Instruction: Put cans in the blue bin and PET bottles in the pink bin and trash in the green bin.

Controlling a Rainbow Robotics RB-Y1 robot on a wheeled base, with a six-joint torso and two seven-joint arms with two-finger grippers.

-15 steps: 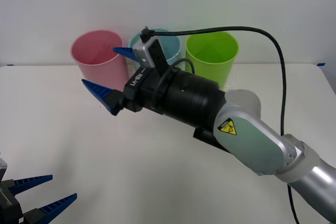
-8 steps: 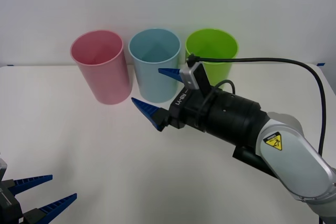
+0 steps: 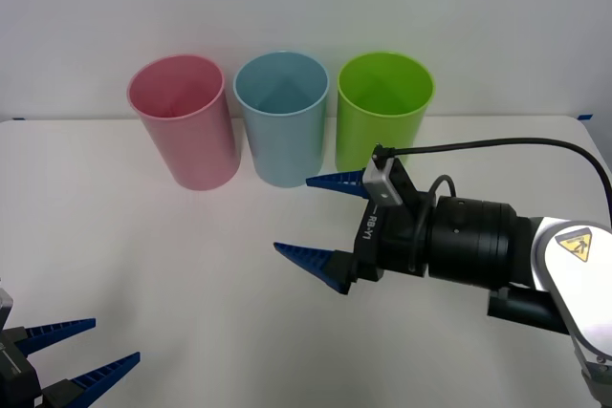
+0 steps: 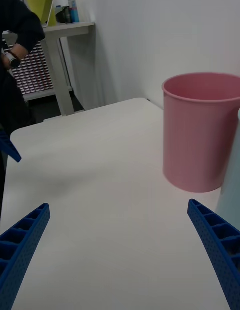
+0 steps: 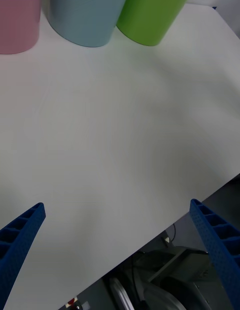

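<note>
Left end effector [image 3: 81,351]: I see it parked low at the near left corner of the counter [image 3: 143,246], fingers spread, nothing held. Pink bin [image 3: 184,121], blue bin [image 3: 283,118], green bin [image 3: 384,110]: upright in a row at the counter's far edge, close together. Right end effector [image 3: 319,221]: arm reaches in level from the right, fingers pointing left, wide apart and empty, hovering in front of the green bin.
</note>
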